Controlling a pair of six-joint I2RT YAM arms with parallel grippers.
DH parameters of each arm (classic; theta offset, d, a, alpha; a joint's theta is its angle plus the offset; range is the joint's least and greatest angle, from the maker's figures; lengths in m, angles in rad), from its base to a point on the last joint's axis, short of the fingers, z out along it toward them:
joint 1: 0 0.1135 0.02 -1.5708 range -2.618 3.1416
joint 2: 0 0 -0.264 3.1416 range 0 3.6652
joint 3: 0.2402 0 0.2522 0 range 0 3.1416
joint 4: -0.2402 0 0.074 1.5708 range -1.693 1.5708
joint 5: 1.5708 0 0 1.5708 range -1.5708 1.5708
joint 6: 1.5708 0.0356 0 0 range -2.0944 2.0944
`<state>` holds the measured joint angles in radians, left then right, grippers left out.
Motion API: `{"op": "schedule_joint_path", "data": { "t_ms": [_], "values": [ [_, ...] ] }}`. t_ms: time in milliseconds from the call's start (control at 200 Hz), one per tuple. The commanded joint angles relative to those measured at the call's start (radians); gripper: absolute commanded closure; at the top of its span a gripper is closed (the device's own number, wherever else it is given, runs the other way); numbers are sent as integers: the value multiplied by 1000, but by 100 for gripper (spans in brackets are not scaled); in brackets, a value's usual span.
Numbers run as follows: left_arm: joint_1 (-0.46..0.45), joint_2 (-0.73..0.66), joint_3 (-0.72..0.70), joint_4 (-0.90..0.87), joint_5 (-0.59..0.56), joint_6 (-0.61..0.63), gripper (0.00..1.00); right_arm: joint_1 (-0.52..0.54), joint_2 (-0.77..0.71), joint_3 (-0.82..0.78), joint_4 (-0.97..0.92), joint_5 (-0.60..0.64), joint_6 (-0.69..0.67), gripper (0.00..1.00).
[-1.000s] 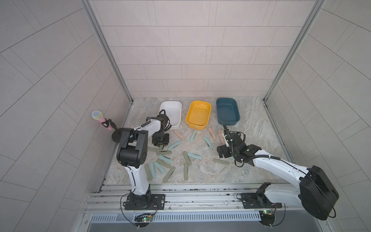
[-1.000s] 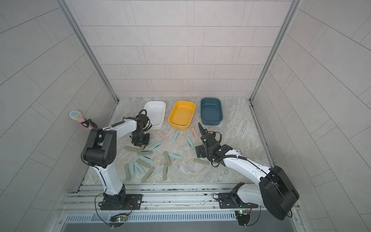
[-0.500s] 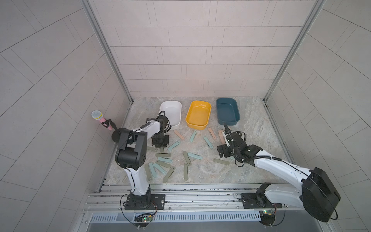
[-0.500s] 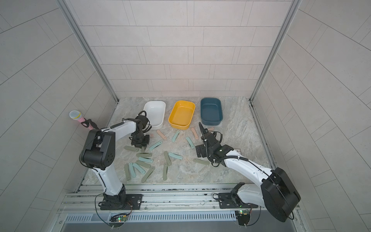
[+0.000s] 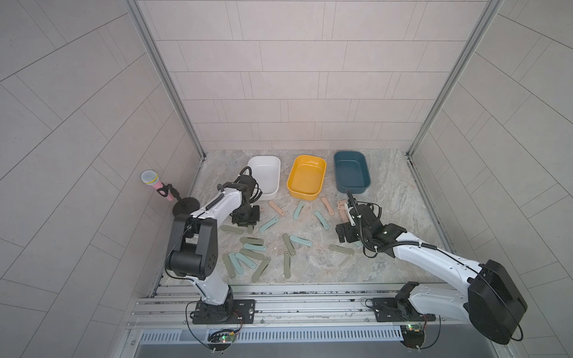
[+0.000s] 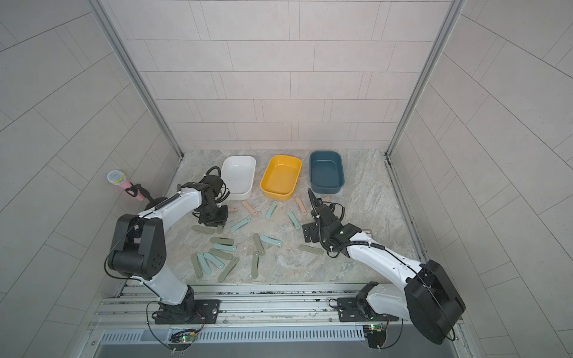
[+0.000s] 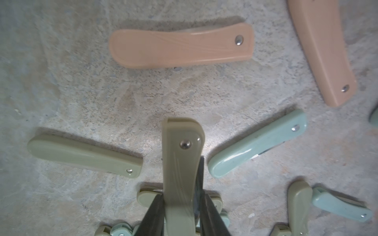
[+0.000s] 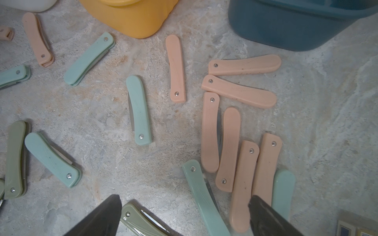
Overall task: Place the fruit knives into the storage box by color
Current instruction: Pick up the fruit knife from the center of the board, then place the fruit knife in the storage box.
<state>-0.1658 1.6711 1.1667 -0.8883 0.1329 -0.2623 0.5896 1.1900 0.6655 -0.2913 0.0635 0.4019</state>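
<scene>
Step in hand: pickup. The left tool (image 7: 180, 199) clamps an olive-green knife (image 7: 180, 155) near the white box (image 5: 269, 195); the right tool (image 8: 184, 199) stands wide, empty (well apart from that box). Next: lift, then box it by colour.

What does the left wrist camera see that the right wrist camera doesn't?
Only the left wrist view shows the left claw shut on an olive knife. Only the right wrist view shows the yellow box, the blue box and the right claw, open and empty. Both show more fruit knives in peach, teal and olive lying on the marble table.
</scene>
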Motion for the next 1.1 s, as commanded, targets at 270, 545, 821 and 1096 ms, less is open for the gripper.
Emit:
{"op": "schedule_joint_path", "data": {
  "t_ms": [270,545,821,1096],
  "values": [
    [-4,247,485,-114,59,2,89,9,62,143,-52,25,13,0],
    [-4,606,921,-210,77,19,89,7,155,244,-83,19,-22,0],
    [-5,803,1157,-255,74,12,89,8,201,271,-88,1,-25,0],
    [-3,852,1202,-224,-54,36,89,7,206,272,-94,-12,-27,0]
  ]
}}
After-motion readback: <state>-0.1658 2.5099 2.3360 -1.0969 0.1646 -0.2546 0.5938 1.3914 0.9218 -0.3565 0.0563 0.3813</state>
